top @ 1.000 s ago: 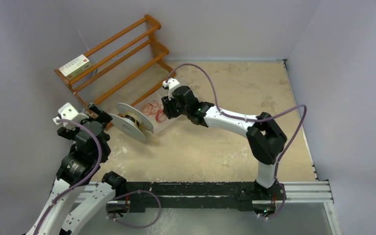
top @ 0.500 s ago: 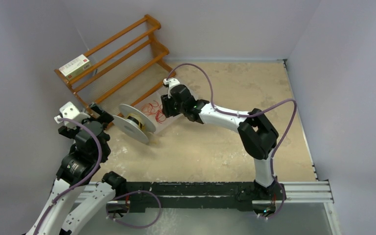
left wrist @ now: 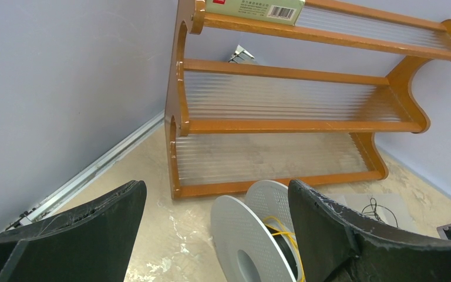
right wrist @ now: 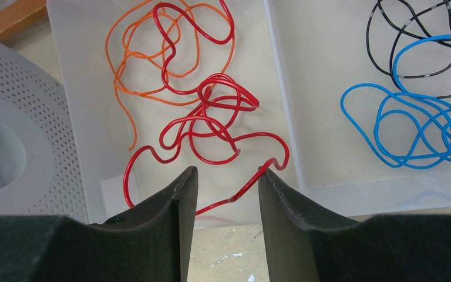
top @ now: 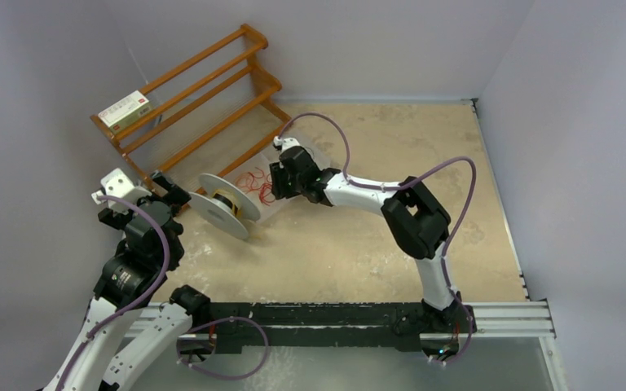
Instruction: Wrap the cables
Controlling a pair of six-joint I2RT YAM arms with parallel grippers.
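Note:
A long red cable (right wrist: 211, 111) lies tangled in the left compartment of a clear tray (right wrist: 282, 117), with an orange cable (right wrist: 135, 64) beside it. Blue (right wrist: 411, 123) and black (right wrist: 411, 35) cables lie in the right compartment. My right gripper (right wrist: 228, 182) is open just over the tray's near edge, and one strand of the red cable runs between its fingers without being pinched. In the top view it (top: 281, 181) hovers over the red tangle (top: 257, 186). My left gripper (left wrist: 217, 229) is wide open and empty, facing a white spool (left wrist: 252, 235) that carries yellow wire.
The spool (top: 224, 204) stands on the table between the two grippers, close to the tray's left side (right wrist: 12, 147). A wooden rack (top: 196, 90) with a small box (top: 125, 108) on top stands at the back left, near the wall.
The right arm's elbow has swung left and the right gripper has dipped slightly closer to the red cable in the tray. The left arm has not moved.

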